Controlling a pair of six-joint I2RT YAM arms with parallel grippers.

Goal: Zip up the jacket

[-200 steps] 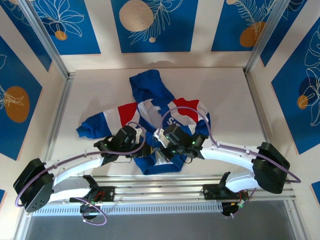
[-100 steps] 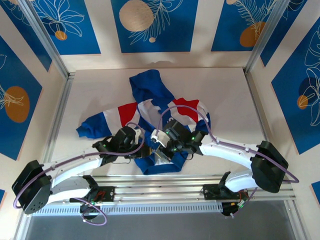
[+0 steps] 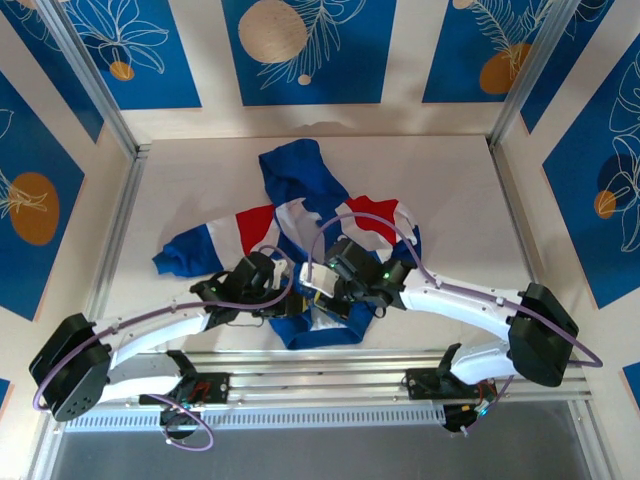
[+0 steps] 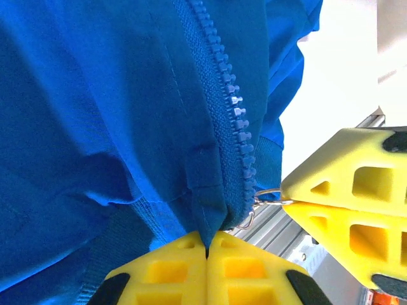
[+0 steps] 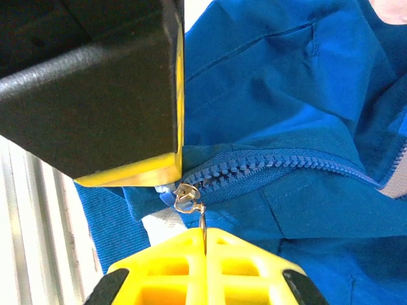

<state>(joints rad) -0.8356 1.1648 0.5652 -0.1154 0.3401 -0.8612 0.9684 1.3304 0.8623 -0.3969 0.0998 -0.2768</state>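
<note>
The blue jacket [image 3: 295, 175] with red and white panels lies crumpled mid-table, hood towards the back. Both grippers meet at its near hem. My left gripper [image 4: 206, 244] is shut on the blue hem fabric [image 4: 210, 216] right at the bottom end of the zipper [image 4: 222, 82]. My right gripper [image 5: 205, 238] is shut on the thin metal ring of the zipper pull [image 5: 202, 219], which hangs from the slider [image 5: 184, 196] at the low end of the teeth [image 5: 286, 159]. From the left wrist, the right fingers [image 4: 343, 184] show pinching that ring [image 4: 264, 198]. From above, the left gripper [image 3: 288, 300] and right gripper [image 3: 312, 285] sit close together.
A metal rail [image 3: 320, 365] runs along the near table edge just below the hem. Aluminium frame posts stand at the left [image 3: 120, 230] and right [image 3: 505, 190] sides. One jacket sleeve [image 3: 185, 250] spreads out to the left.
The right wrist has risen a little and turned, and the left arm has shifted slightly with it. Both grips stay as they were.
</note>
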